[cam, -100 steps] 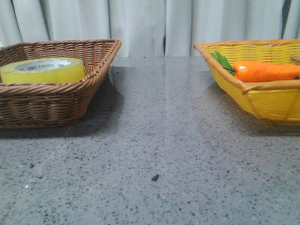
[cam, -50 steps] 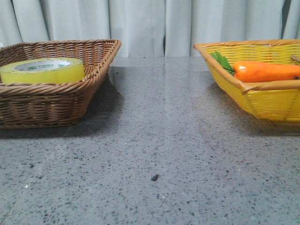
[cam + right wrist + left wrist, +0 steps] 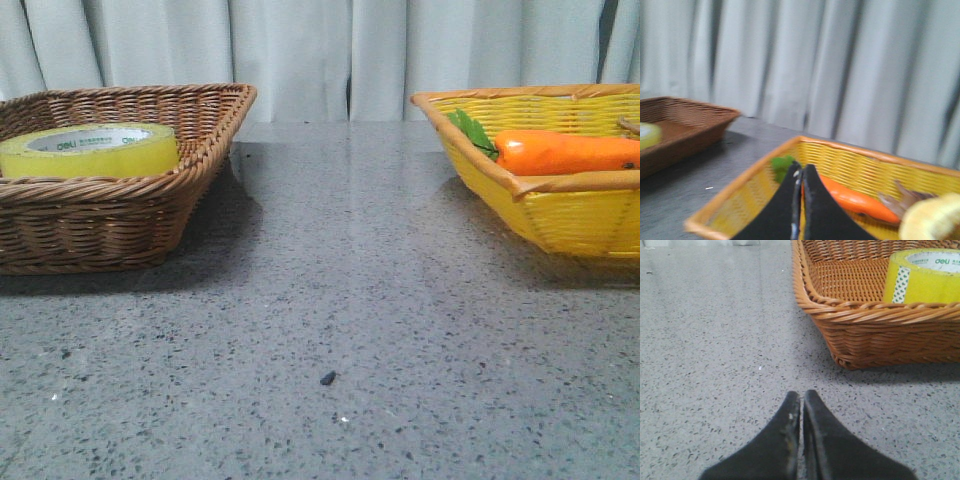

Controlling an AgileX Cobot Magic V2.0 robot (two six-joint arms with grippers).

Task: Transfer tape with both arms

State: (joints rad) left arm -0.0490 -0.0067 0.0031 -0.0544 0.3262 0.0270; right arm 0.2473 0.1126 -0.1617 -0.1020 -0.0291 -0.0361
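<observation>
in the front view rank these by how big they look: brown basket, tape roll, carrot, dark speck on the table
1. Brown basket, partly cut off at the left edge.
2. Tape roll and carrot: they look similar, and both are partly hidden, so no ranking.
3. Dark speck, by far the smallest.

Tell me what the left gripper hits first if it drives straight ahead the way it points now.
Probably nothing soon: the shut left gripper points along bare table, passing beside the brown basket holding the tape. Depth is unclear.
</observation>
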